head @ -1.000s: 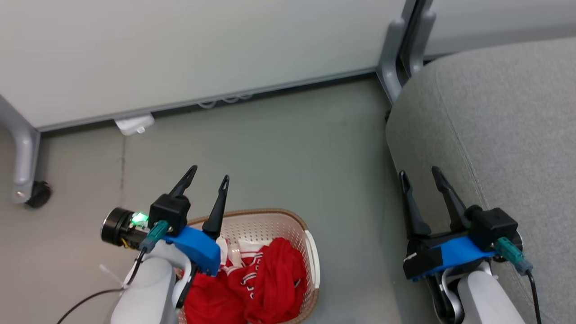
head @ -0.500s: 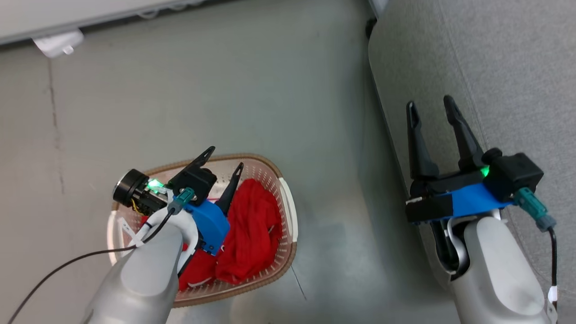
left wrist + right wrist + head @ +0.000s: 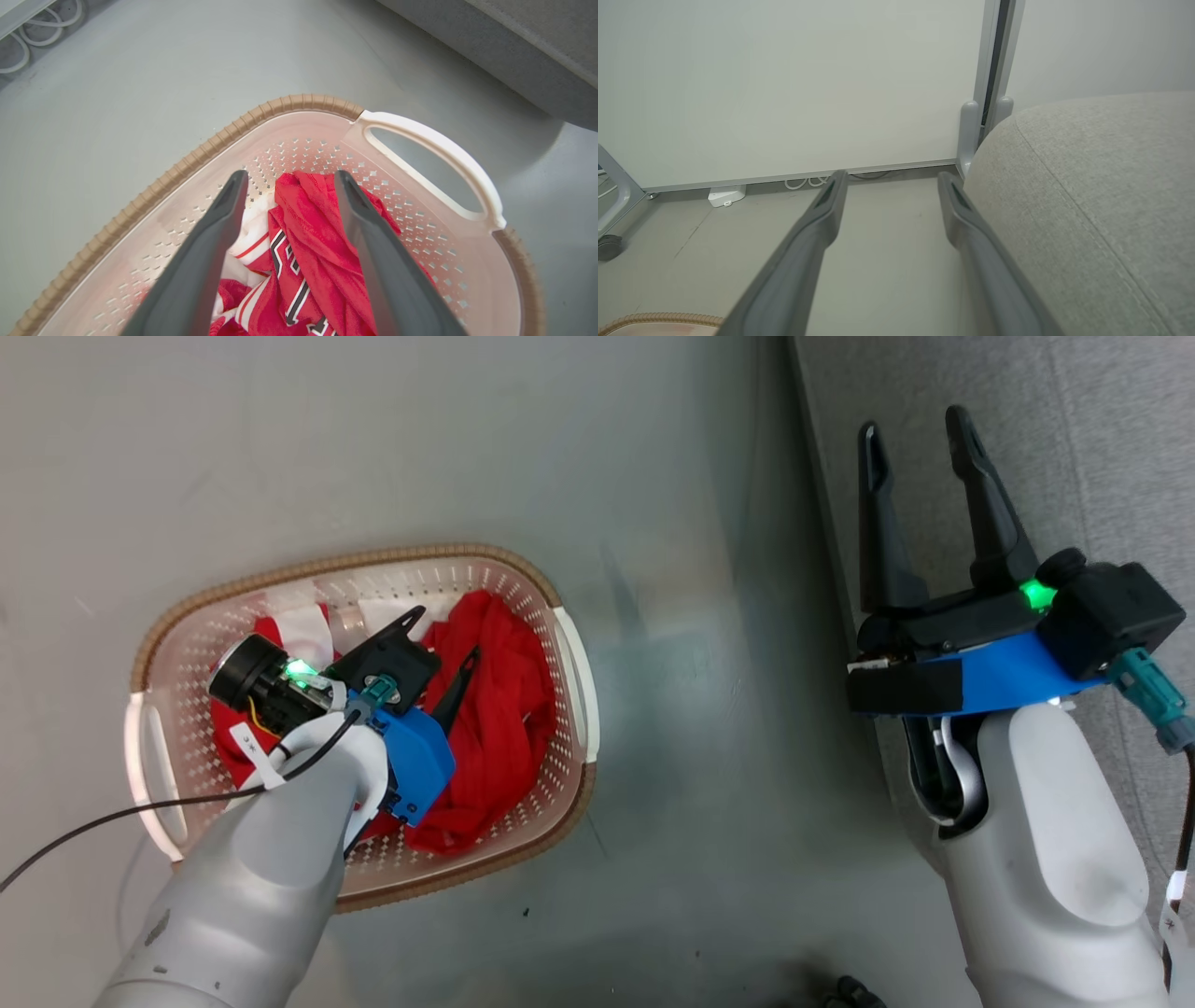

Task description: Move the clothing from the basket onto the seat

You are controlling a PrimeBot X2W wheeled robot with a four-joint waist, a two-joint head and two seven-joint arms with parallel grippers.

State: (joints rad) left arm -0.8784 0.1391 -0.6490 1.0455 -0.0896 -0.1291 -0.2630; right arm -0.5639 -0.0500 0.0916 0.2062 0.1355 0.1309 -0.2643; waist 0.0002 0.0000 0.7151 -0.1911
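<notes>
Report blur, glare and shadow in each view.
Head view: even light, dull sheen on the floor beside the basket. Left wrist view: left gripper soft near the lens, clothing sharp. Right wrist view: right gripper soft, seat weave crisp.

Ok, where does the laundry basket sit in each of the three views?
Head view: basket left of centre.
Left wrist view: basket spans the lower half.
Right wrist view: basket as a rim sliver, bottom-left corner.
Shared landmark: the grey seat, on the right in each.

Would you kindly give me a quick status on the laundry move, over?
Left gripper open, over the clothing in the basket. Right gripper open, empty, beside the seat. Bare floor between them.
</notes>
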